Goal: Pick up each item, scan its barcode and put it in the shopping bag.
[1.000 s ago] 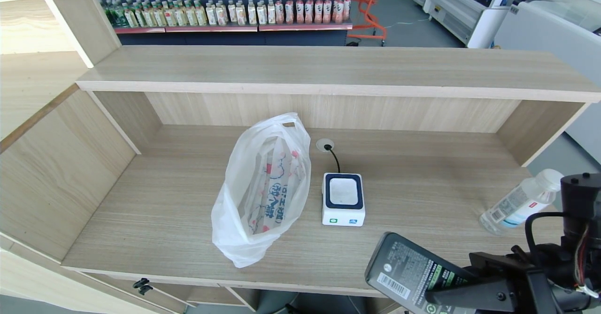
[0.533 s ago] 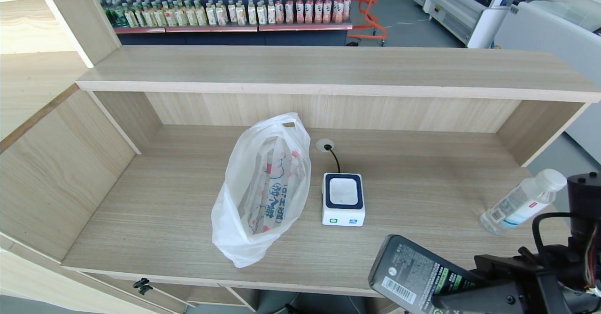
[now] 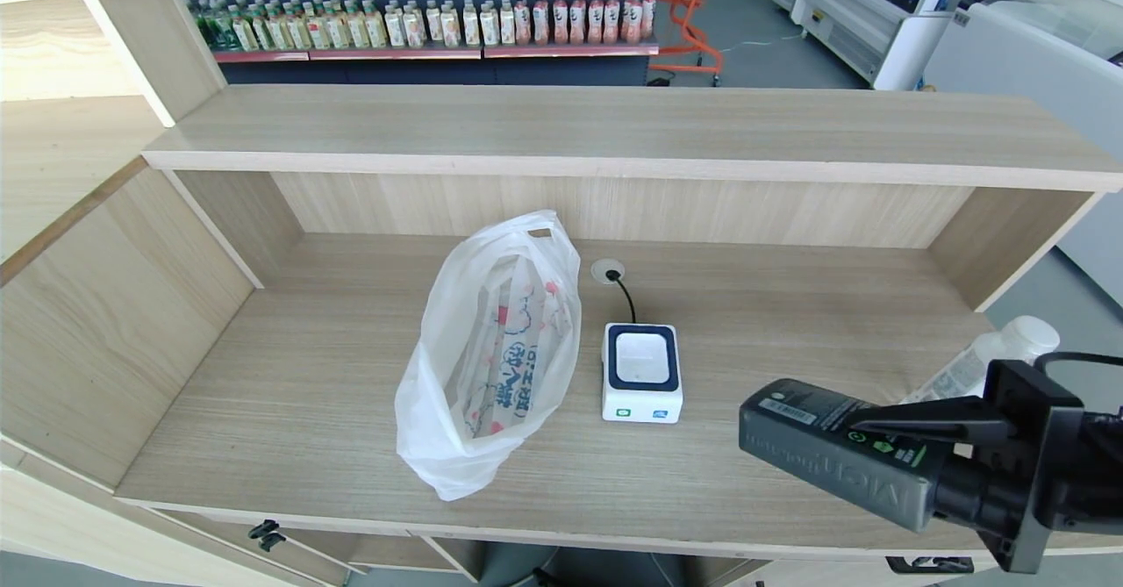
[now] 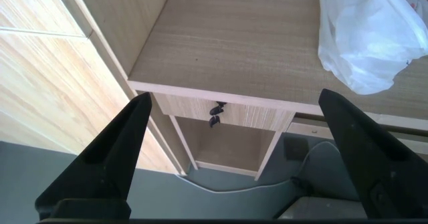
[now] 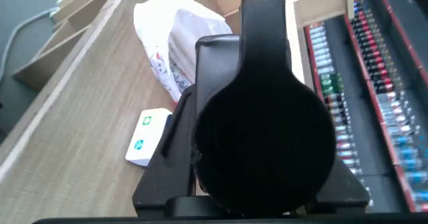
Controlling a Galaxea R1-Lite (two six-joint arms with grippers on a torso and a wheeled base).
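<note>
Your right gripper (image 3: pixel 877 455) is clamped on a dark grey bottle (image 3: pixel 825 447), one finger lying along its upper face. You hold the bottle roughly level, right of the scanner (image 3: pixel 641 370) and nearer the robot, well apart from it and not over its window. The bottle's free end points toward the scanner. A white barcode label (image 3: pixel 790 410) sits on the upward face near that end.

Your left gripper (image 4: pixel 234 100) is spread wide with nothing between the fingers. It hangs off the counter's (image 3: pixel 790 324) front edge, well to the scanner's left and nearer the robot.

The white plastic shopping bag (image 3: pixel 491 350) lies on the counter just left of the scanner, mouth open. A pink-and-blue print is on it. From the right wrist, bag (image 5: pixel 177 33) and scanner (image 5: pixel 148 137) show side by side past the held bottle.

A clear water bottle (image 3: pixel 983 363) lies on the counter far right of the scanner, partly hidden behind your right arm. A black cable (image 3: pixel 621 296) runs from the scanner's back to a grommet hole (image 3: pixel 607 270) just behind it.
</note>
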